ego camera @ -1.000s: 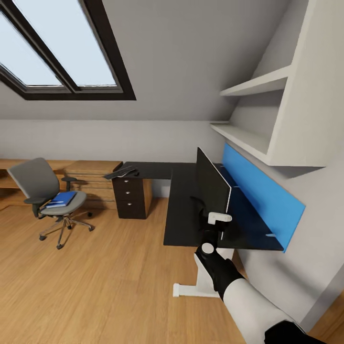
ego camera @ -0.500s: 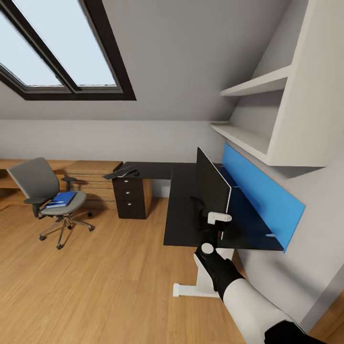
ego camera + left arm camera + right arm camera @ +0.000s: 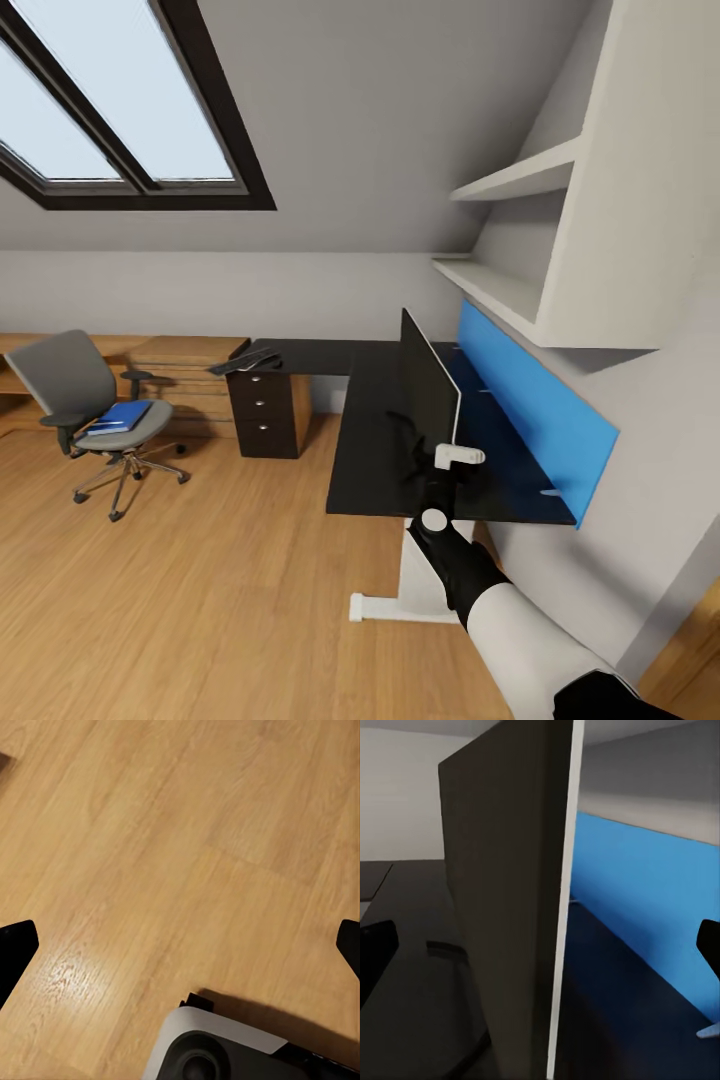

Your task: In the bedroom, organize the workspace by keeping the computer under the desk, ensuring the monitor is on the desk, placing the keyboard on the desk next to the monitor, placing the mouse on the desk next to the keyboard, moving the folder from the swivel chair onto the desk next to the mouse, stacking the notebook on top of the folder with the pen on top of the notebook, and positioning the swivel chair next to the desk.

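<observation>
The black monitor [image 3: 425, 390] stands edge-on on the right wing of the dark L-shaped desk [image 3: 365, 450]. My right gripper [image 3: 447, 470] is at the monitor's near lower corner. In the right wrist view the right gripper [image 3: 540, 945] is open, its fingertips [image 3: 375, 949] wide apart on either side of the monitor's edge [image 3: 559, 907]. A dark keyboard [image 3: 245, 362] lies on the desk's far left end. The grey swivel chair [image 3: 75, 385] stands far left on the floor with a blue folder [image 3: 120, 416] on its seat. My left gripper [image 3: 180, 937] hangs open over the bare wood floor.
A blue back panel [image 3: 530, 410] runs along the wall behind the monitor, under white shelves [image 3: 510, 180]. A dark drawer unit [image 3: 265, 415] sits beneath the desk's left end, beside a low wooden bench [image 3: 185, 352]. Wood floor [image 3: 200, 580] lies between chair and desk.
The whole picture has shifted a little left, so the camera has moved. The right arm holds the same place by the monitor, and the chair, folder and keyboard stay put.
</observation>
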